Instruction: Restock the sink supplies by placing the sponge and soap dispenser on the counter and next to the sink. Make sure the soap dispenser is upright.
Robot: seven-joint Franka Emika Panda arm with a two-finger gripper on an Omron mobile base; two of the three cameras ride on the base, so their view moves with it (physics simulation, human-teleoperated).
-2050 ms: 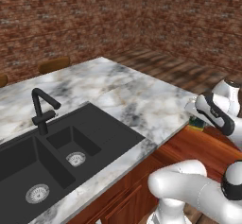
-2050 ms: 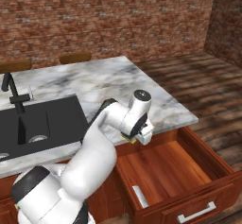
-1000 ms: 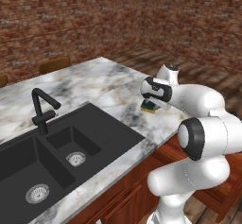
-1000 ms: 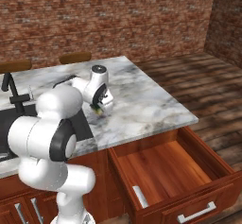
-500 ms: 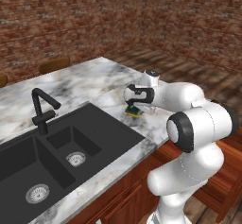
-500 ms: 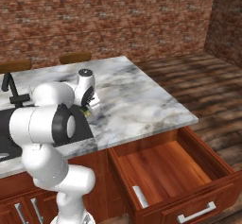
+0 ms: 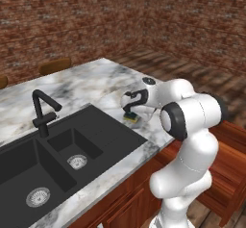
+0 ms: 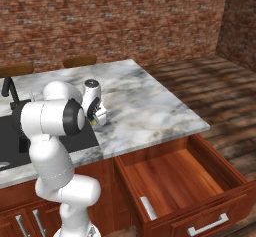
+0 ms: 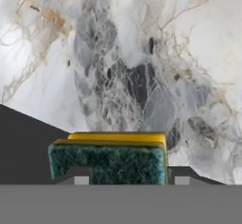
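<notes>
The hand (image 7: 130,110) is clenched on the sponge (image 7: 132,117), its two dark finger tips (image 9: 81,176) pressing the green face from either side in the hand view, with the yellow layer showing at the sponge's 12 o'clock edge. In the left base view the sponge sits low over the tabletop (image 7: 96,85), just beside the sink (image 7: 62,150), at about 3 o'clock from its right-hand basin; whether it touches the marble cannot be told. In the hand view the black sink edge cuts in at 10 o'clock of the sponge, and grey-veined white marble lies beyond it toward 12 o'clock. The angular black faucet (image 7: 43,111) stands at the far rim of the sink, well apart from the hand, toward 9 o'clock in the left base view. In the right base view the hand (image 8: 94,117) hangs at the sink's right edge, and an open wooden drawer (image 8: 175,181) juts from the cabinets at 5 o'clock from it.
</notes>
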